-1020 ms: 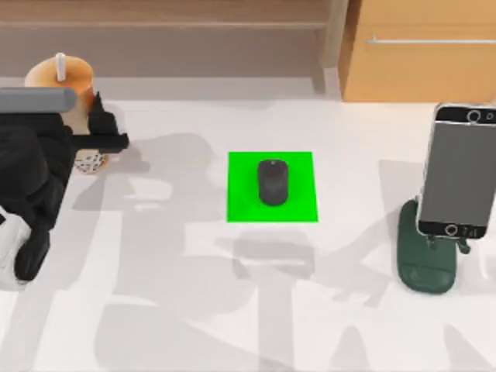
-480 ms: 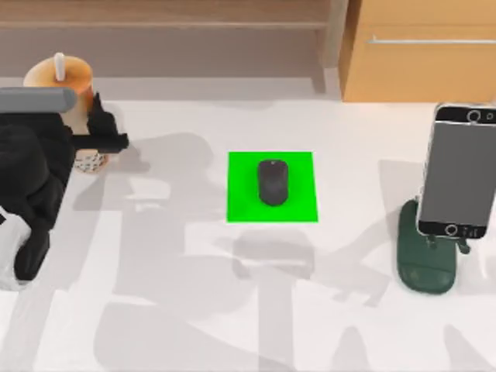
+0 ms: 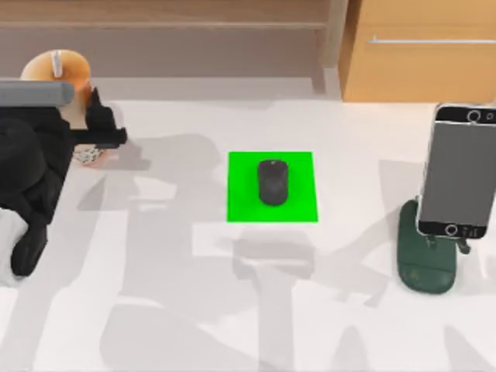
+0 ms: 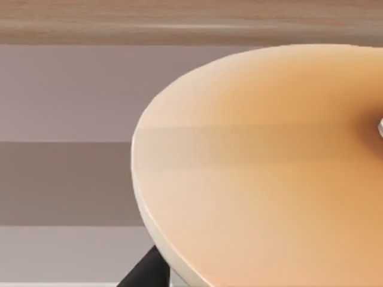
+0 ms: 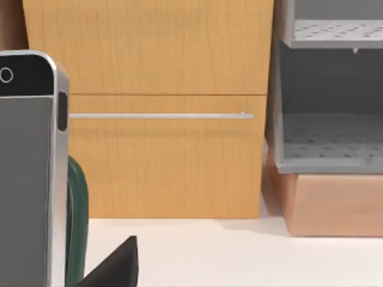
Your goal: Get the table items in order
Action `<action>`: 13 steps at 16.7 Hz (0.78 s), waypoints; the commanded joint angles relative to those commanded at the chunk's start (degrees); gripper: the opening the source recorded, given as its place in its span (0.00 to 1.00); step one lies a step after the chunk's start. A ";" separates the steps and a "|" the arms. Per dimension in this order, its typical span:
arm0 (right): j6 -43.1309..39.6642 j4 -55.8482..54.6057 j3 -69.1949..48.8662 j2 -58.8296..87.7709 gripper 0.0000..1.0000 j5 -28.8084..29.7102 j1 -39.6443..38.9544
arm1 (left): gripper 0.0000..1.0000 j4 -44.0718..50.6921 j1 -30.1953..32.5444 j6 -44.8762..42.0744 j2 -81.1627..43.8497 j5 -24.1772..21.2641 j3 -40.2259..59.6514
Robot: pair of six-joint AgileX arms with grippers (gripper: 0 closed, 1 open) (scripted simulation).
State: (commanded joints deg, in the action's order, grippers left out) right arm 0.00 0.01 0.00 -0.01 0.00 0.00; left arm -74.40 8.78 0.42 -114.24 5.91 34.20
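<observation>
My left gripper (image 3: 84, 133) at the table's far left is shut on the tan bubble-tea cup (image 3: 45, 71), whose body is largely hidden behind the arm. The cup's lid (image 4: 269, 167) looms close in the left wrist view. The black mouse (image 3: 272, 182) lies on the green mat (image 3: 240, 205) mid-table. At the right, the smartphone (image 3: 460, 170) leans upright in the dark green stand (image 3: 425, 267). The right wrist view has the smartphone (image 5: 27, 179) close by, with a dark edge of my right gripper (image 5: 114, 269) beside it.
The white table (image 3: 194, 310) spreads between the items. A tan wooden cabinet (image 3: 418, 54) with a metal handle stands behind the table at the back right. A grey shelf unit (image 5: 329, 119) stands next to it.
The cup has shifted slightly up and to the left together with my left gripper. The mouse, mat, phone and stand have stayed in place.
</observation>
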 joint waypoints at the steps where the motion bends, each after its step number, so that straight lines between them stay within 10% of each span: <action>1: 0.00 0.00 0.00 0.00 1.00 0.00 0.00 | 0.00 -0.11 0.00 -0.07 -0.20 0.02 -0.03; 13: 0.00 0.00 0.00 0.00 1.00 0.00 0.00 | 0.00 31.31 12.39 -2.02 13.08 -2.94 16.47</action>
State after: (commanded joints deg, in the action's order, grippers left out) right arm 0.00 0.01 0.00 -0.01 0.00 0.00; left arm -43.09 21.17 -1.60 -101.16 2.97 50.67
